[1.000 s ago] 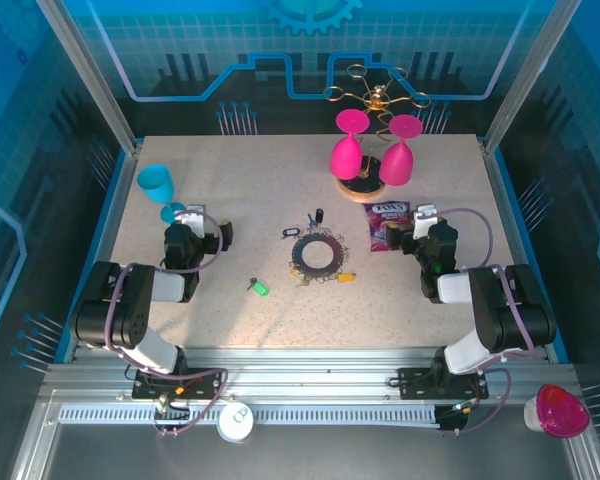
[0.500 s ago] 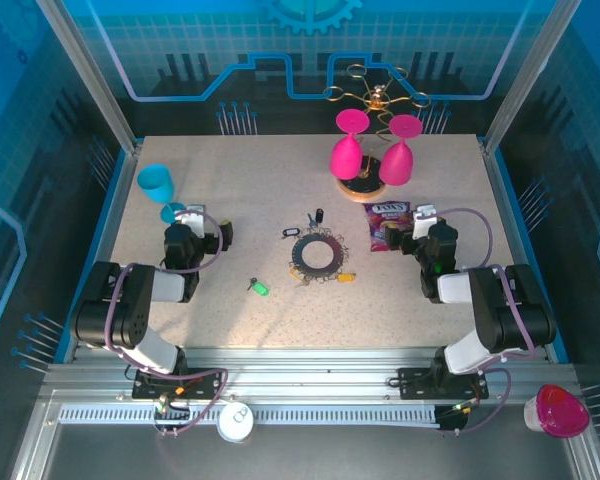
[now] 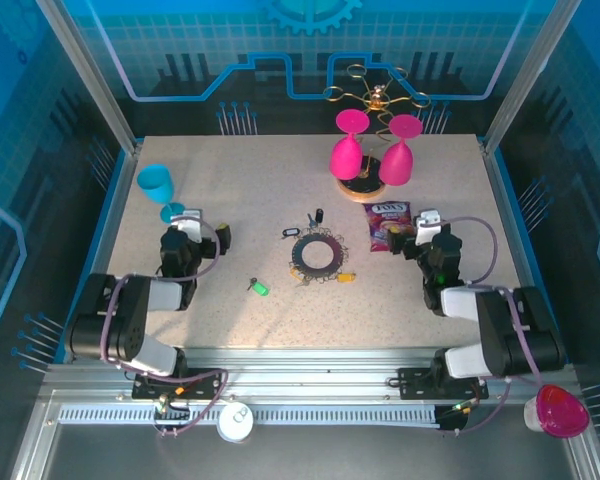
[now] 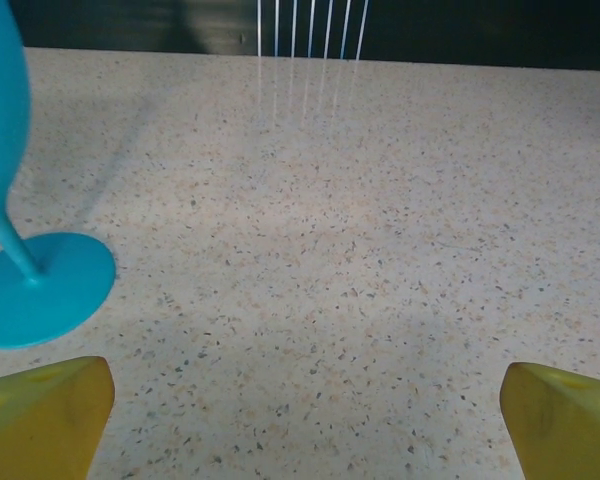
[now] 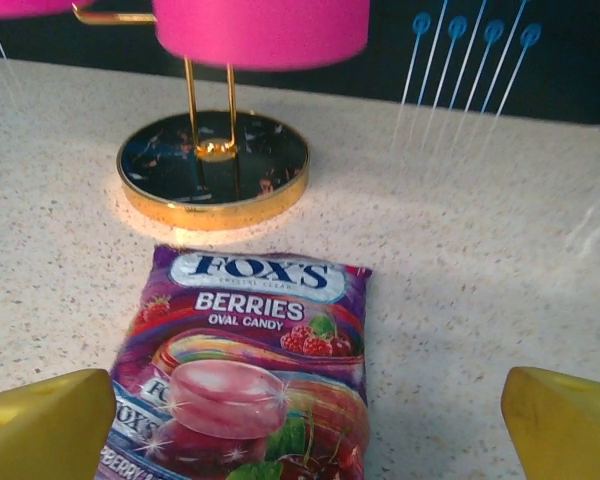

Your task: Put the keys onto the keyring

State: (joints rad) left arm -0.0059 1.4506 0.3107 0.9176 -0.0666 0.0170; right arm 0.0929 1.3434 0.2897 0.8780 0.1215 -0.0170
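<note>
Overhead: high behind the near edge, looking down on the whole table point(image 3: 240, 200). Left wrist: low and close over it, facing the far edge; blue wine glass point(image 4: 50, 290) shared with overhead. Right wrist: equally low, facing the candy bag point(image 5: 245, 370) and gold stand base point(image 5: 270, 160), likewise shared.

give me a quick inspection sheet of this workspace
surface: speckled table, no spills seen
job's things: keyring flat mid-table; green key apart, to its near left; yellow key at its near-right rim; dark keys just beyond it
clutter: blue glass, candy bag, two pink glasses inverted on gold stand
grippers: left gripper and right gripper open, empty
cables: purple cables looped along both arms, clear of the keys
surroundings: blue panels, metal frame; pink cup outside table
</note>
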